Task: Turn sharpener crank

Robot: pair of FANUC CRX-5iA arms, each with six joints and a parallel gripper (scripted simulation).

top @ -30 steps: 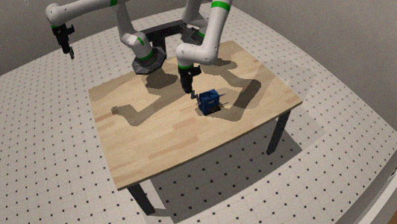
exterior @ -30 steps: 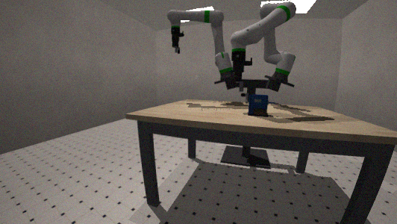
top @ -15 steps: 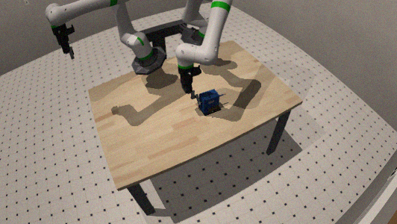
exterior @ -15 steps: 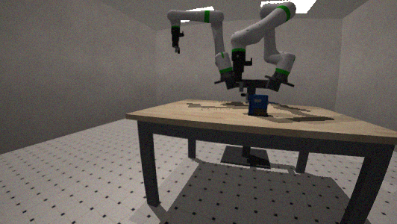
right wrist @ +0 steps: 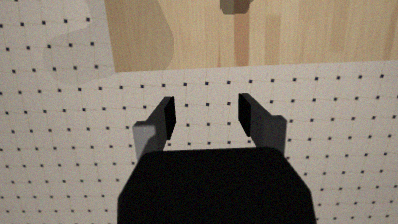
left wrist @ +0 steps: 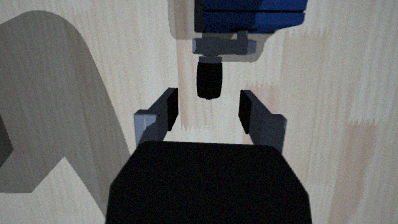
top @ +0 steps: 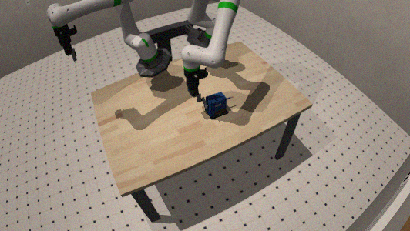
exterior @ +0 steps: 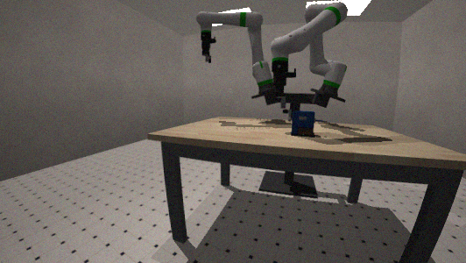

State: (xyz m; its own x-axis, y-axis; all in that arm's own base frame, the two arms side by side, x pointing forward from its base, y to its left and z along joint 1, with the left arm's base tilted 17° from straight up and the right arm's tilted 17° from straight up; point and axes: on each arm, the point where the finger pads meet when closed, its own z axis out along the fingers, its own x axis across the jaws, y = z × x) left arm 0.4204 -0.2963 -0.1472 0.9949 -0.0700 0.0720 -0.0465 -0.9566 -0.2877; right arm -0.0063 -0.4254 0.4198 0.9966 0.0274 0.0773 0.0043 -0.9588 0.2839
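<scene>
A wooden table point(top: 169, 142) point(exterior: 271, 136) with dark legs stands on a dotted tile floor point(top: 58, 165) point(exterior: 105, 210). The right gripper point(top: 73, 55) point(exterior: 208, 58) point(right wrist: 206, 108), spread wide and empty, hangs beyond the table's edge. On the tabletop sits the blue sharpener point(top: 216, 105) point(exterior: 303, 123) point(left wrist: 252, 15). The left gripper point(top: 201, 98) point(exterior: 286, 110) point(left wrist: 208, 102), wide open and holding nothing, is near its crank side. The gray crank point(left wrist: 222, 46) has a black knob point(left wrist: 209, 80), which lies just ahead of those fingers; nothing visible stands between them.

Between the earlier pictures and now, no change is large enough to make out in the top or exterior view. At the crank point(top: 205, 102), right of the left claw point(top: 199, 98) point(exterior: 286, 109) point(left wrist: 209, 110) near the middle of the top frame, any shift is too small to tell.
</scene>
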